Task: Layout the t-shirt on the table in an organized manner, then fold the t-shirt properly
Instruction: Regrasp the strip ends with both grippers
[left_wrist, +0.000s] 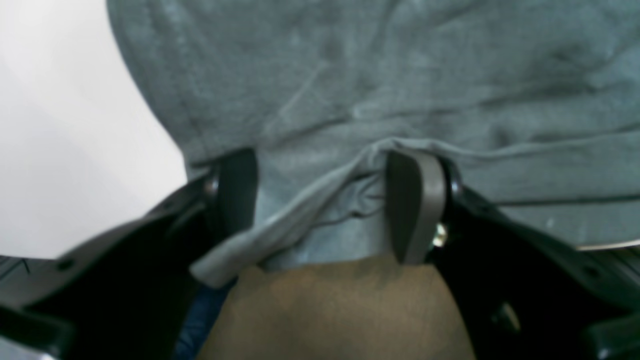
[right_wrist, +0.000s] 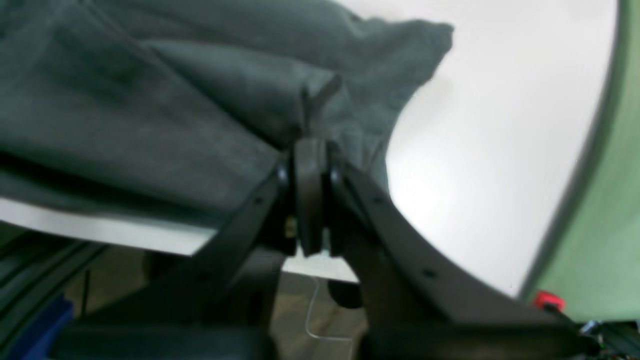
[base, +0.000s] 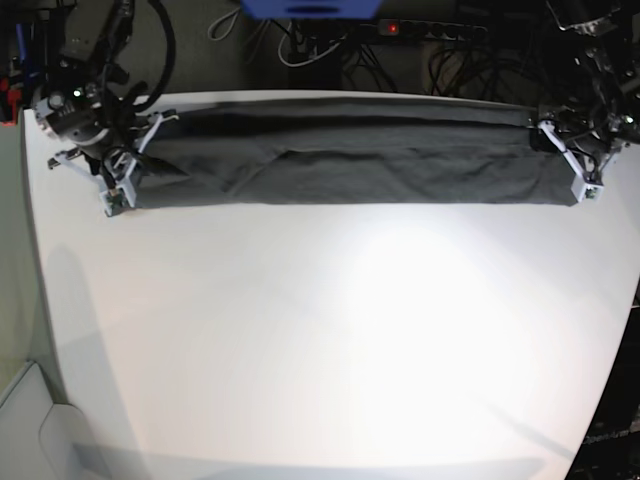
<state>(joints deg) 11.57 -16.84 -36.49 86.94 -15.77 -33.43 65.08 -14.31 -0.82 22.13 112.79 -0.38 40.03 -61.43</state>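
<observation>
T-shirt (base: 350, 160) cloth runs straight out from both grippers, its long axis lying side to side along the far edge of the table (base: 330, 340). At one end the right gripper (right_wrist: 310, 145) has its jaws pressed together on a pinch of fabric. At the other end the left gripper (left_wrist: 320, 200) stands part-open, a fold of hem lying between its pads, not clamped. Each arm sits at its own end, so any pull toward the near side looks set to start lopsided.
</observation>
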